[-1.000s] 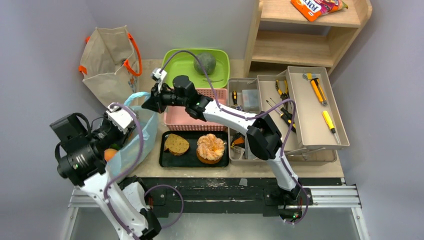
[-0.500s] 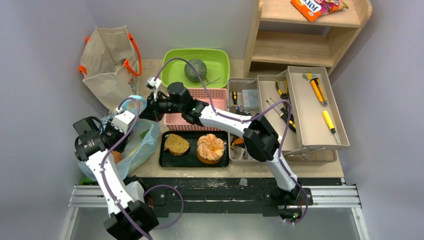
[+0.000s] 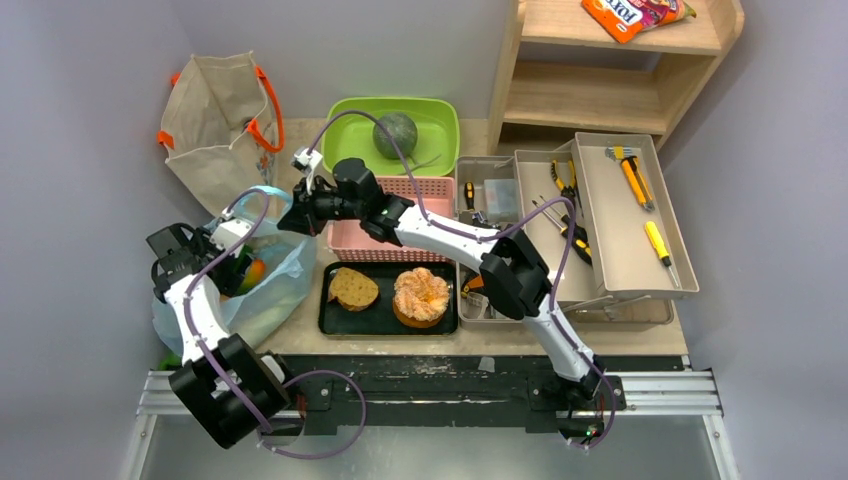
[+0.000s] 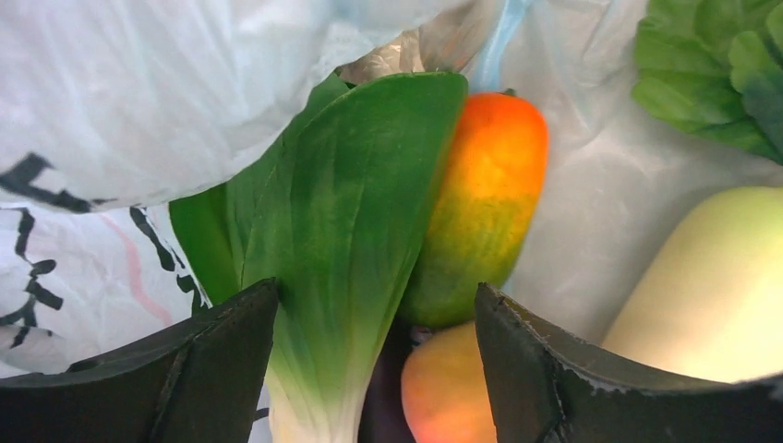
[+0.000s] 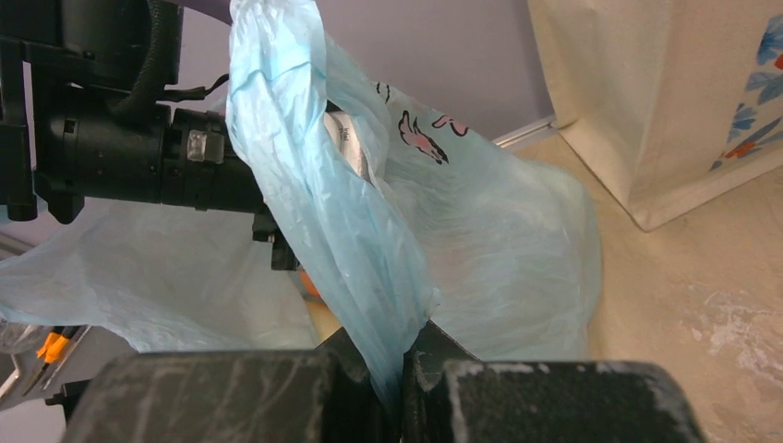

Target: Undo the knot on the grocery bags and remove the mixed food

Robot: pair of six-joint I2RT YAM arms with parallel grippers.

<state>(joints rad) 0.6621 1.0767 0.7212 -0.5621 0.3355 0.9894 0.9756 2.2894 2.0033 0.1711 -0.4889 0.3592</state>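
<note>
right hand (image 5: 399,374): jaws together, clamped on a gathered strip of the light-blue bag (image 5: 499,240), holding that side of the mouth up off the tabletop (image 5: 729,314). no knot shows in any view and the mouth stands open, so the step in hand is judged to be taking food out. left hand (image 4: 374,309): jaws apart, gripping nothing, pointed down inside the bag, which sits at the left edge of the tabletop near the canvas tote (image 3: 215,120). directly ahead of the left hand lie a leafy green (image 4: 332,212) and, touching its right edge, an orange-green fruit (image 4: 485,194). a peach (image 4: 443,392) sits below them and a white radish (image 4: 711,286) lies to the right. recommendation: take one item only. the leaf overlaps the fruit, so closing as now lined up would likely pinch both; shift toward the fruit, or take the leaf by its pale stalk. check that no plastic lies between finger and food, close gently, and lift straight out through the mouth while the right hand holds the rim high so the film does not drape over the load.
</note>
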